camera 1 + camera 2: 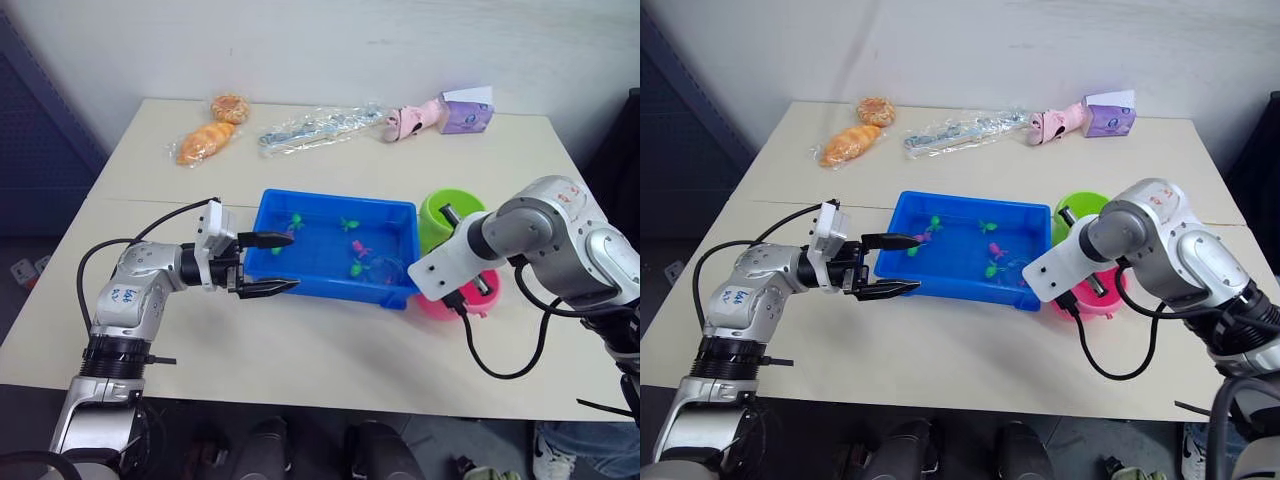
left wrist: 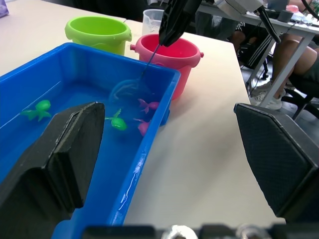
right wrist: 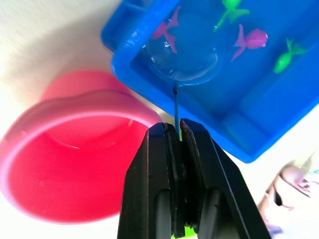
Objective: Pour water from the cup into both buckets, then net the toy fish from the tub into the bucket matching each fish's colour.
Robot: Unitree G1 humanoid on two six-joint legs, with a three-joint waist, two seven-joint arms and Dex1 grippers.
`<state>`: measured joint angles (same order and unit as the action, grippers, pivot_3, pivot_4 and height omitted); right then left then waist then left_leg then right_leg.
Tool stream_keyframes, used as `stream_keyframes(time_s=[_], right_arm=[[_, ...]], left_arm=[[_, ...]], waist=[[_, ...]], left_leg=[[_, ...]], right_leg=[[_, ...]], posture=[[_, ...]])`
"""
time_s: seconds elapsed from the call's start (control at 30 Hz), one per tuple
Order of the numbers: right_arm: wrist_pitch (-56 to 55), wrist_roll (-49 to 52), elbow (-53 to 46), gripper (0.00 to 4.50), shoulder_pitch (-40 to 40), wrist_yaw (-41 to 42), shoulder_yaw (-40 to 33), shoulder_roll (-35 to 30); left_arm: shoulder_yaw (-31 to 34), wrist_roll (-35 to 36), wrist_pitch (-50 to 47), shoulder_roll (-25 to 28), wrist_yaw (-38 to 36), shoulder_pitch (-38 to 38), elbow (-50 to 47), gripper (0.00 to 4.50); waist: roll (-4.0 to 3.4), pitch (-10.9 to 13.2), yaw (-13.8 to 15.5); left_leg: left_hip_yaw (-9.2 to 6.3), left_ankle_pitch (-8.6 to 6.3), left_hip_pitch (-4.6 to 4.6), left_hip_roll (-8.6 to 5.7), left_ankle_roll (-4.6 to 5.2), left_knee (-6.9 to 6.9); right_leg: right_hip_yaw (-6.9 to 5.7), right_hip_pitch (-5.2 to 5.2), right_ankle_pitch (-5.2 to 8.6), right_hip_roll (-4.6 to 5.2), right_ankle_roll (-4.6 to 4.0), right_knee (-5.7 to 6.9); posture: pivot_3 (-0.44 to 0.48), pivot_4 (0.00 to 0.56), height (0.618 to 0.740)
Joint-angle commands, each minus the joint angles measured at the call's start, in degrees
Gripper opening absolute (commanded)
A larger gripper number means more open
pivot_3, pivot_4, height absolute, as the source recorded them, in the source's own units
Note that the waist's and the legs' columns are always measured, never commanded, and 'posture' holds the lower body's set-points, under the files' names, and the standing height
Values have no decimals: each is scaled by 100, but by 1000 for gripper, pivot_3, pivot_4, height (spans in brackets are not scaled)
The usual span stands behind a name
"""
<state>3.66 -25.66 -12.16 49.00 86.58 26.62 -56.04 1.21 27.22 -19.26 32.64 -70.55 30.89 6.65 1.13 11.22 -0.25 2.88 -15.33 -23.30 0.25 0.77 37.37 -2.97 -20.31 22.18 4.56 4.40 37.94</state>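
The blue tub sits mid-table with water and several tiny green and pink toy fish in it. My left gripper is open at the tub's left wall, holding nothing. My right gripper is shut on the net's thin handle, above the pink bucket. The net's hoop dips into the water at the tub's right end, next to a pink fish. The green bucket stands just behind the pink one. A clear cup stands beyond the two buckets.
Along the table's far edge lie two bread pieces, a clear plastic bag, a pink toy and a purple pack. A seated person's legs are beyond the table's right side.
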Motion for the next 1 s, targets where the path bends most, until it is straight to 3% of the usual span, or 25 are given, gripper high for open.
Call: stream_keyframes(time_s=[0.03, 0.47, 1.0], right_arm=[[332, 153, -169, 0, -44, 362, -167, -53], [1947, 950, -409, 0, -84, 333, -527, 73], [2825, 1529, -326, 0, -34, -161, -792, 32]], left_arm=[[118, 133, -11, 42, 30, -30, -248, 4463], [182, 145, -80, 121, 73, -130, -359, 4463], [221, 172, -62, 257, 78, -171, -342, 4463]], waist=[[0, 0, 8], [0, 0, -10], [0, 0, -13]], left_leg=[[0, 0, 0, 0, 0, 0], [-1, 0, 0, 2, -1, 0], [0, 0, 0, 2, -1, -3]], right_leg=[[0, 0, 0, 0, 0, 0], [-1, 0, 0, -1, 0, 1], [0, -1, 0, -1, 0, 1]], posture=[[0, 150, 740], [0, 150, 740], [0, 150, 740]])
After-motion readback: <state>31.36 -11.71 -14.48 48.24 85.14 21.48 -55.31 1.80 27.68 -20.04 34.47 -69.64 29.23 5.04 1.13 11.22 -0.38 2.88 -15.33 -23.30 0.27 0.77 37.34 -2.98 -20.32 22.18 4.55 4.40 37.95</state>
